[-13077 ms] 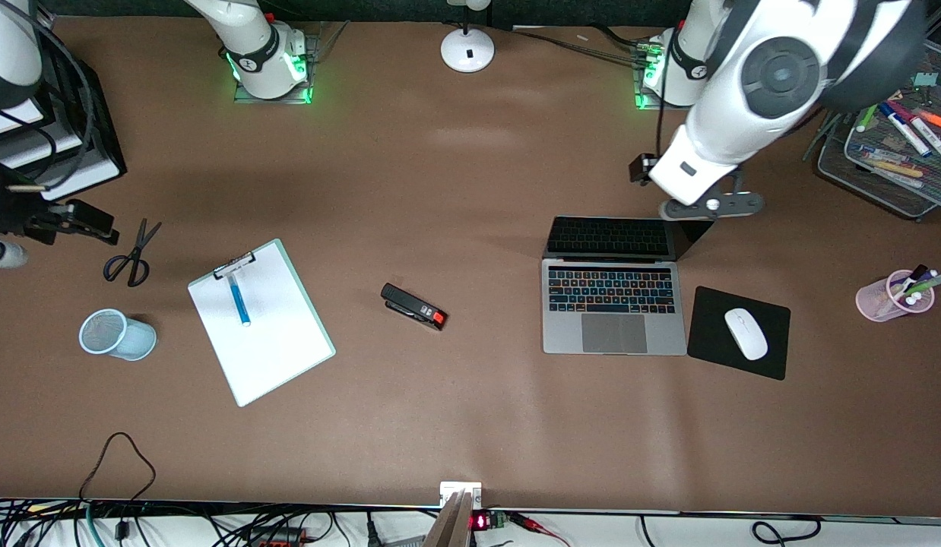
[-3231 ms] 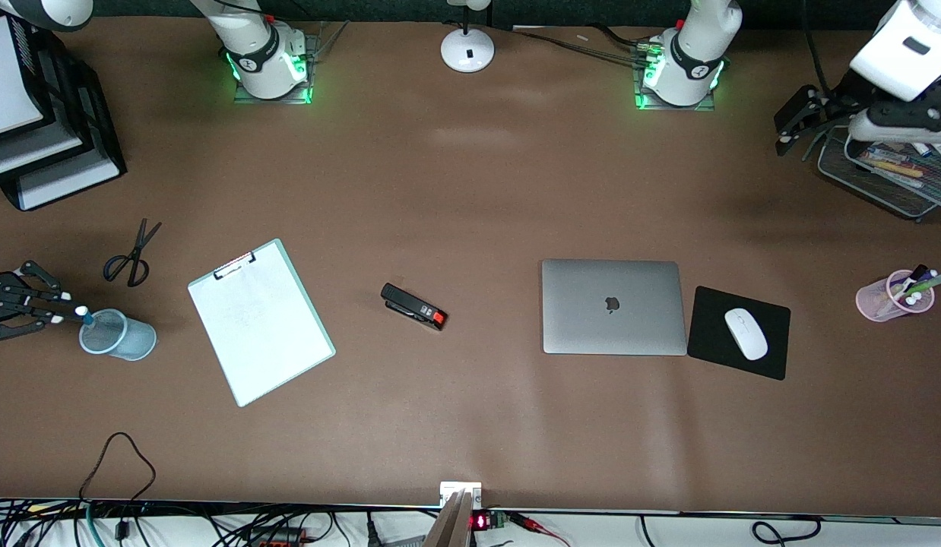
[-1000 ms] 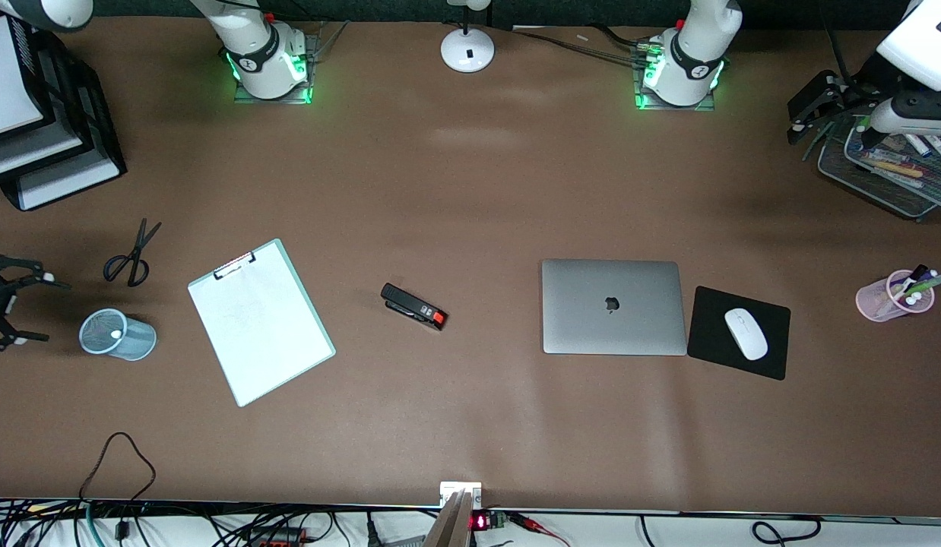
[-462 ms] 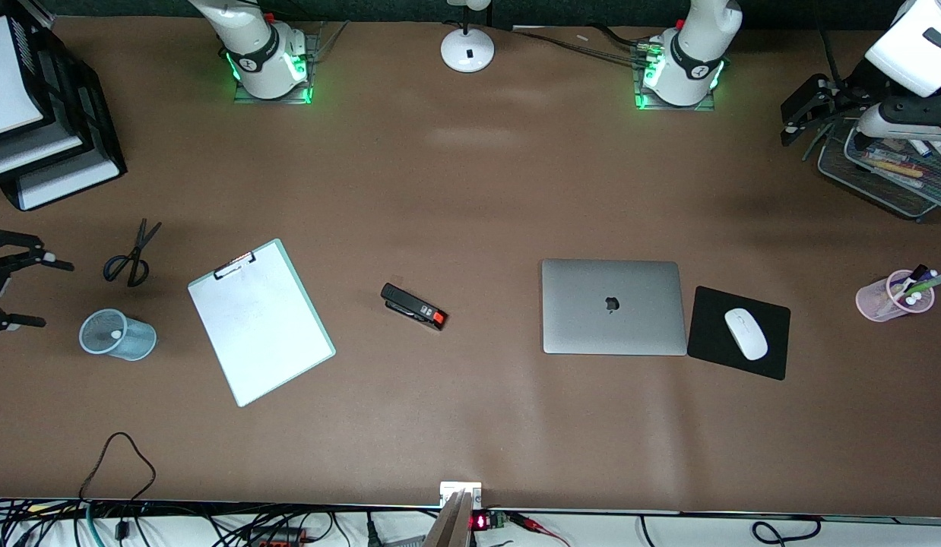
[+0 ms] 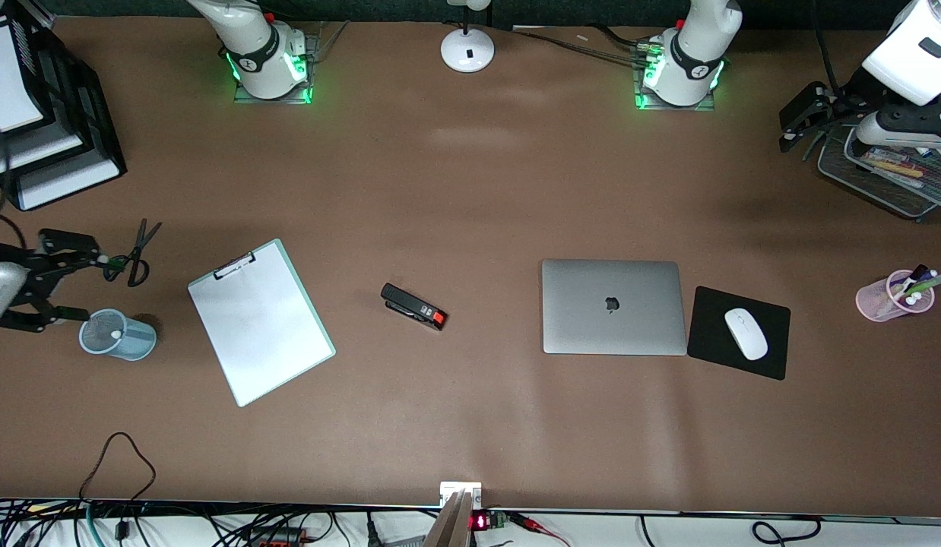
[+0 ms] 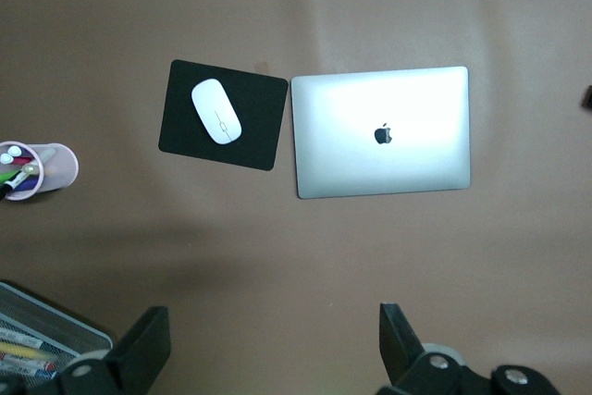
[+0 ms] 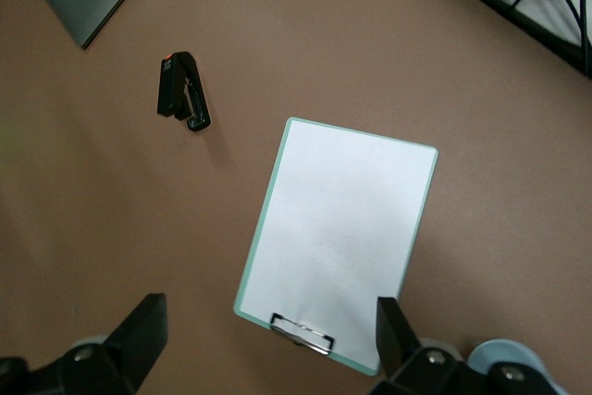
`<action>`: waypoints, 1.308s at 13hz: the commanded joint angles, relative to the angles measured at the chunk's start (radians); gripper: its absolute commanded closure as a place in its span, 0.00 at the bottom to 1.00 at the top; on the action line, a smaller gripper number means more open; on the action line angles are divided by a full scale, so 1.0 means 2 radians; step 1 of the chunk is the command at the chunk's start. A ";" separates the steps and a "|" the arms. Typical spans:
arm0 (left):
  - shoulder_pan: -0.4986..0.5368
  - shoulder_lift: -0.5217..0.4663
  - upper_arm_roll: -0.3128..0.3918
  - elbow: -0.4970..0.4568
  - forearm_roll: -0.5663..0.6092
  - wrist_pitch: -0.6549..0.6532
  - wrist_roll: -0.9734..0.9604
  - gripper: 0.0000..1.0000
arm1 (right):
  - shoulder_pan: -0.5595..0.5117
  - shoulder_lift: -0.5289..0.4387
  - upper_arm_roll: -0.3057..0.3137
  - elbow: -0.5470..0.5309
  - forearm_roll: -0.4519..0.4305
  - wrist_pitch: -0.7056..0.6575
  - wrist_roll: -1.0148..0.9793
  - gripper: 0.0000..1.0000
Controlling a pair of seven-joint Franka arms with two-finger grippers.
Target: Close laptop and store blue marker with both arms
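The laptop (image 5: 611,306) lies closed on the table, apple logo up, and also shows in the left wrist view (image 6: 381,131). The blue marker (image 5: 115,333) stands in a light blue mesh cup (image 5: 128,340) at the right arm's end; only its white end shows. My right gripper (image 5: 95,287) is open and empty, up in the air between the cup and the scissors (image 5: 136,254); its wrist view (image 7: 266,339) looks down on the clipboard (image 7: 338,247). My left gripper (image 5: 820,137) is open and empty beside the wire tray (image 5: 881,190), over bare table (image 6: 268,349).
A black stapler (image 5: 413,305) lies between the clipboard (image 5: 259,323) and the laptop. A white mouse (image 5: 746,333) sits on a black pad (image 5: 706,342) beside the laptop. A pink cup (image 5: 881,300) holds markers. Black paper trays (image 5: 52,152) stand at the right arm's end.
The laptop, open before, is shut, and the marker has gone from the clipboard into the cup. My right gripper, open, has drifted from beside the scissors toward the cup. The left gripper has moved up and sideways.
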 commanded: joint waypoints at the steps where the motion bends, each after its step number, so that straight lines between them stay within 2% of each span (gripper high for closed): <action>1: 0.002 -0.004 0.002 -0.005 -0.003 0.008 0.002 0.00 | 0.031 -0.020 -0.003 -0.008 -0.042 -0.005 0.123 0.00; 6: 0.002 -0.005 0.000 -0.005 -0.003 0.007 0.002 0.00 | 0.090 -0.072 -0.001 -0.018 -0.164 -0.071 0.330 0.00; 8: 0.003 -0.007 0.000 -0.005 -0.003 0.003 0.004 0.00 | 0.087 -0.106 -0.002 -0.057 -0.175 -0.080 0.372 0.00; 12: 0.003 -0.021 -0.001 0.000 -0.003 -0.018 0.005 0.00 | 0.036 -0.170 -0.004 -0.118 -0.182 -0.074 0.369 0.00; 14: 0.003 -0.020 0.001 0.003 -0.003 -0.018 0.004 0.00 | 0.032 -0.200 -0.004 -0.151 -0.200 -0.058 0.376 0.00; 17: 0.003 -0.018 0.001 0.011 -0.003 -0.017 0.004 0.00 | 0.033 -0.262 -0.004 -0.227 -0.201 -0.025 0.412 0.00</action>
